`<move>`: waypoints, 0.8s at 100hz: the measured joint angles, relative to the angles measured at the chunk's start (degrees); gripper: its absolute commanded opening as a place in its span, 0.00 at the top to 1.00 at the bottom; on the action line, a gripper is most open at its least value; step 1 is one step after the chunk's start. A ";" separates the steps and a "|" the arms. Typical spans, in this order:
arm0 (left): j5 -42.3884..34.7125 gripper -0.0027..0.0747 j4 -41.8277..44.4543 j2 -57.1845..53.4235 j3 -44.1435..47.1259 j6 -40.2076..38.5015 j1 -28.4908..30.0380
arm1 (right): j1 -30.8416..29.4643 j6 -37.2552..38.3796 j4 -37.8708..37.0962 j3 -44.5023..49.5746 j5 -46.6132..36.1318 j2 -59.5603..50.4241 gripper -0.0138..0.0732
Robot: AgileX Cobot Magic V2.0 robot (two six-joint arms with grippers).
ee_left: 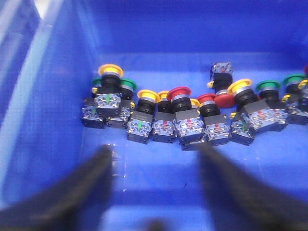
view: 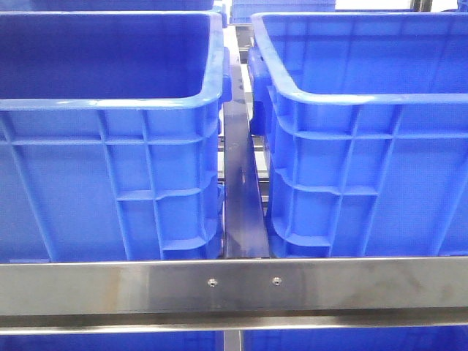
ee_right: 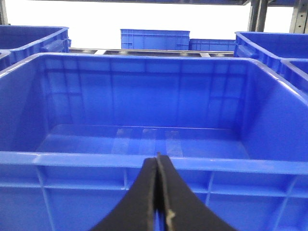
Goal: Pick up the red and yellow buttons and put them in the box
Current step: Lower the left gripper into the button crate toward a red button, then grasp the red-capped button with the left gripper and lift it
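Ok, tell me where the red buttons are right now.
Left wrist view: red buttons sit mid-row among yellow buttons and green ones on the blue crate floor, just ahead of the open left gripper.

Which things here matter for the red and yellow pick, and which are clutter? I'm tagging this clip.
Job: red button, yellow button, open left gripper, empty box.
Clutter: green buttons, far crates, steel rail.
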 measured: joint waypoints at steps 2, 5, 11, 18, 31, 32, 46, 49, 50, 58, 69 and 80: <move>0.00 0.24 -0.13 1.35 -0.77 0.00 0.00 | 0.00 0.00 0.00 0.00 0.00 0.00 0.92; 0.00 0.25 -0.41 3.19 -1.83 0.00 0.00 | 0.00 0.00 0.00 0.00 0.00 0.00 0.92; 0.14 0.25 -1.38 7.18 -4.45 0.00 0.00 | 0.00 0.00 0.00 0.00 0.00 0.00 0.92; 0.68 0.25 -2.35 11.91 -7.66 0.48 -0.43 | 0.00 0.00 0.00 0.00 0.00 0.00 0.92; 2.07 0.25 -3.06 21.04 -13.31 0.92 -3.04 | 0.00 0.00 0.00 0.00 0.00 0.00 0.92; 2.31 0.25 -3.06 21.53 -13.93 0.92 -3.30 | 0.00 0.00 0.00 0.00 0.00 0.00 0.92; 5.35 0.25 -3.34 31.34 -20.00 1.15 -4.62 | 0.00 0.00 0.00 0.00 0.00 0.00 0.92; 5.79 0.25 -3.34 33.23 -21.07 1.15 -4.60 | 0.00 0.00 0.00 0.00 0.00 0.00 0.92; 5.99 0.25 -3.34 34.15 -21.59 1.15 -4.60 | 0.00 0.00 0.00 0.00 0.00 0.00 0.92; 7.16 0.25 -3.34 38.93 -24.06 1.24 -4.60 | 0.00 0.00 0.00 0.00 0.00 0.00 0.92; 9.00 0.25 -3.34 45.14 -27.01 1.24 -4.60 | 0.00 0.00 0.00 0.00 0.00 0.00 0.92; 10.47 0.25 -3.34 50.24 -28.84 1.24 -4.60 | 0.00 0.00 0.00 0.00 0.00 0.00 0.92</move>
